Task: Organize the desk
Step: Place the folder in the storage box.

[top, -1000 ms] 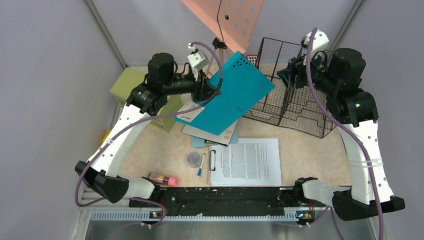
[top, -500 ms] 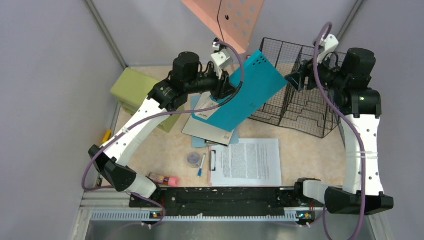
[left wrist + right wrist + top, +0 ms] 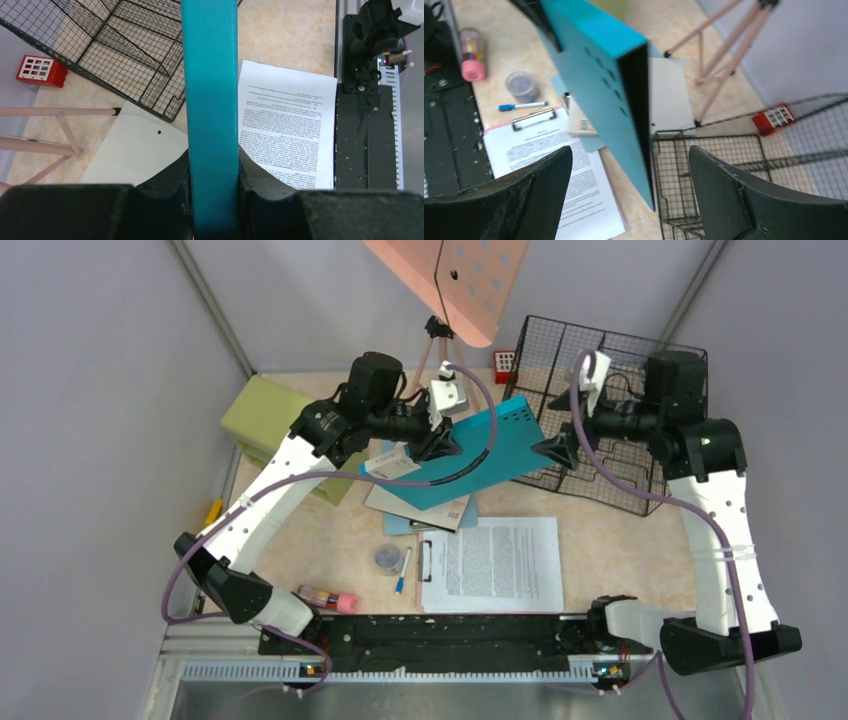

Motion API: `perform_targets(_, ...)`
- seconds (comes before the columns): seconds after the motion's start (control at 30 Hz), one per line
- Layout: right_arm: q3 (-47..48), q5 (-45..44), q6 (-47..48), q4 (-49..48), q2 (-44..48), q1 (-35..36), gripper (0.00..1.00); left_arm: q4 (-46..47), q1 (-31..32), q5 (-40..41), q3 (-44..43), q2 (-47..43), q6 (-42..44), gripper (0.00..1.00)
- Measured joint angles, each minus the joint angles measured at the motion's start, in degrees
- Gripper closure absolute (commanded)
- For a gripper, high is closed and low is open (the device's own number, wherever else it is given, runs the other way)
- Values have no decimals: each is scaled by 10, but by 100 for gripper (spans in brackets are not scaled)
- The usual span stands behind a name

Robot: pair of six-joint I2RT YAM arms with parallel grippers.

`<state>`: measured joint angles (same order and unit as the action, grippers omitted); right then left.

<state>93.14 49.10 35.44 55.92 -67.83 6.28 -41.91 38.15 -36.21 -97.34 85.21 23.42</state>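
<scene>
A teal box file (image 3: 490, 445) hangs tilted above the desk (image 3: 620, 550), and my left gripper (image 3: 436, 445) is shut on its left end. In the left wrist view its teal spine (image 3: 210, 100) runs straight up between the two black jaws of the left gripper (image 3: 212, 200). My right gripper (image 3: 553, 452) stands open at the file's right corner, in front of the black wire rack (image 3: 615, 445). The right wrist view has the file (image 3: 599, 75) edge-on, its lower corner between the spread fingers of the right gripper (image 3: 630, 150), which do not touch it.
Under the file lies a stack of notebooks (image 3: 420, 505). A clipboard with a printed sheet (image 3: 495, 565), a blue pen (image 3: 402, 572), a small round pot (image 3: 387, 558) and a pink-capped tube (image 3: 328, 598) lie near the front. A green cabinet (image 3: 262, 420) stands left, a pink lamp (image 3: 450, 280) and a red block (image 3: 505, 361) behind.
The left arm has swung the teal file right and tipped it lower. The right gripper has come down and left from the rack to the file's corner, and its jaws have spread wider.
</scene>
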Motion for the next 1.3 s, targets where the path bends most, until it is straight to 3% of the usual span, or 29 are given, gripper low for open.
perform_targets(0.13,-30,0,22,3,9,50,14,-29,0,-9,-14,0,31,100)
perform_targets(0.57,-115,-8,51,-28,16,65,18,-88,0,-36,-17,-3,89,100)
perform_targets(0.63,-131,-1,53,-36,17,76,25,-92,0,-42,-18,-3,91,100)
perform_targets(0.7,-152,3,50,-47,18,92,38,-92,0,-50,-20,-3,90,100)
perform_targets(0.73,-160,4,50,-51,18,99,49,-92,0,-53,-21,-3,90,100)
perform_targets(0.8,-170,5,47,-57,18,109,91,-91,0,-60,-23,-3,87,100)
perform_targets(0.83,-170,5,44,-58,18,113,100,-91,0,-63,-23,-3,87,100)
perform_targets(1.1,-168,1,39,-51,26,119,100,-92,-3,-58,-23,-5,111,99)
perform_targets(1.2,-153,-6,31,-39,26,119,100,-95,-1,-54,-28,-4,115,88)
perform_targets(1.3,-138,-10,21,-35,25,120,100,-122,3,-42,-61,9,124,83)
